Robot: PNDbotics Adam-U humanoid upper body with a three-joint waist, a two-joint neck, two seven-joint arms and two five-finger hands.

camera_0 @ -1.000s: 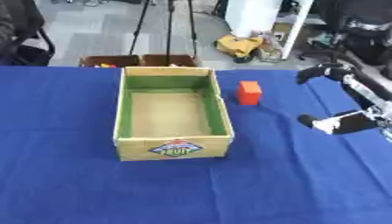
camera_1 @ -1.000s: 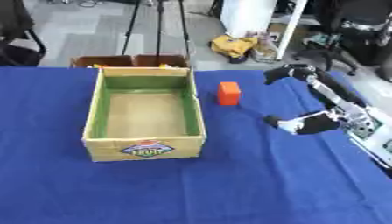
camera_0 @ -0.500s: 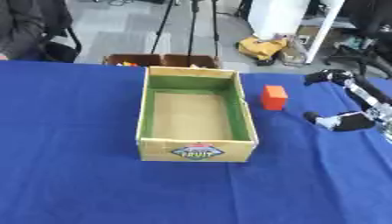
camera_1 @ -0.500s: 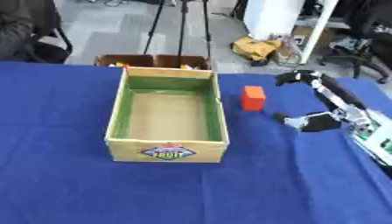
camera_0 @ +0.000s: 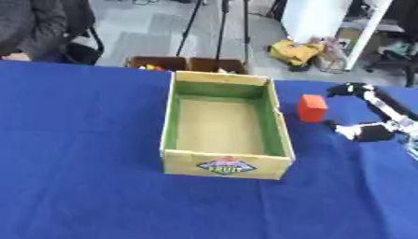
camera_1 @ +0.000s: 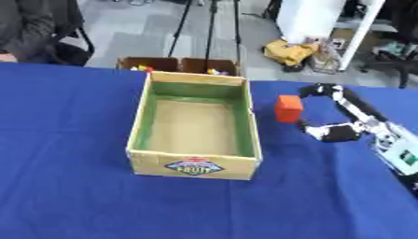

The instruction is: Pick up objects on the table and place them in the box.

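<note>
On the blue table (camera_1: pixel 73 186), empty box (camera_1: pixel 196 121), red block (camera_1: pixel 288 108) beside it

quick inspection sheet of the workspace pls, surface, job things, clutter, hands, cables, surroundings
surface: table covered in a blue cloth, lying flat.
job's things: open cardboard box with green inner walls stands mid-table, nothing seen inside; one red block stands on the cloth just right of the box, apart from it.
clutter: nothing seen on the table besides these.
hands: right hand is open, thumb and fingers spread in a wide curve beside the red block, not touching it; left hand not in view.
cables: nothing seen.
surroundings: low brown bins with small coloured things behind the table; tripod legs, a yellow bag on the floor, a white cabinet.
</note>
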